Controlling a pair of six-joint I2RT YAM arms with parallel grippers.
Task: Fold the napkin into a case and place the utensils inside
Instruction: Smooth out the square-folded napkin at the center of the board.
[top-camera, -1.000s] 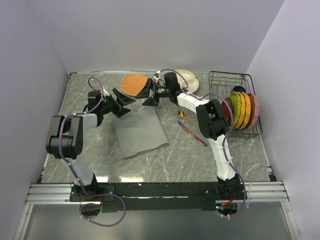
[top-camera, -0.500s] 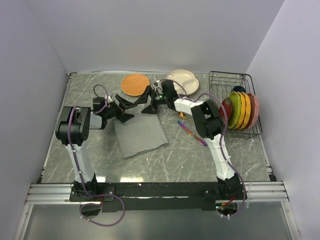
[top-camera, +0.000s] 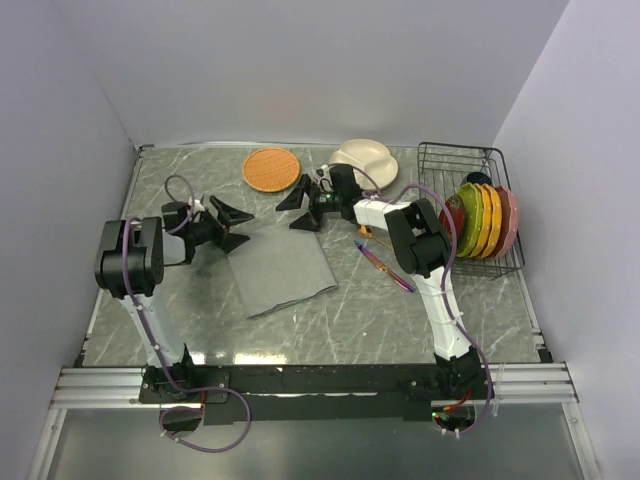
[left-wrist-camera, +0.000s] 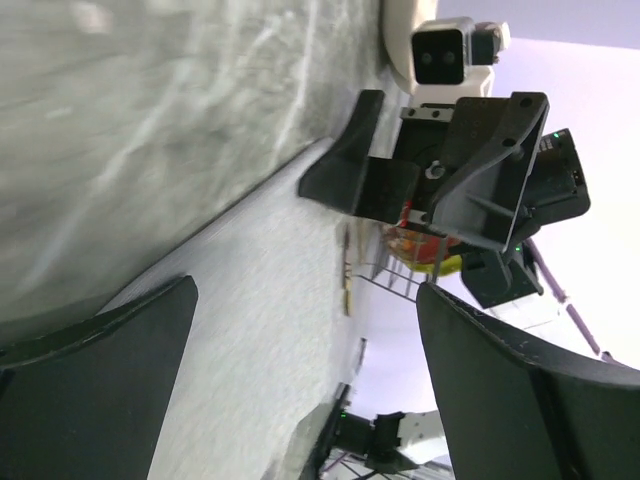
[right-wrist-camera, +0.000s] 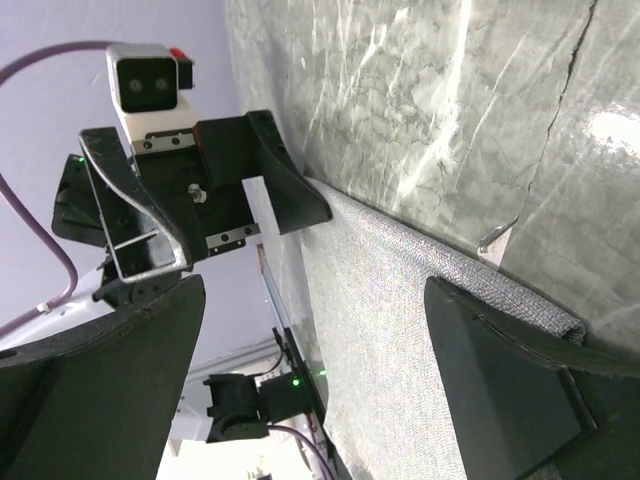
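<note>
The marble worktop (top-camera: 350, 310) is carrying the grey napkin (top-camera: 280, 268), which is lying flat at frame centre. The left gripper (top-camera: 235, 226) is sitting at the napkin's upper-left corner and the right gripper (top-camera: 298, 208) at its upper-right corner. Both sets of fingers are standing apart, gripping nothing. The purple knife (top-camera: 385, 267) and gold spoon (top-camera: 364, 230) are lying right of the napkin.

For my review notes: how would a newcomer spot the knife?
Find the black wire rack of coloured plates on the right. Between it and the grey napkin lies the knife. It is slim and iridescent purple, unlike the gold spoon at its far end.
</note>
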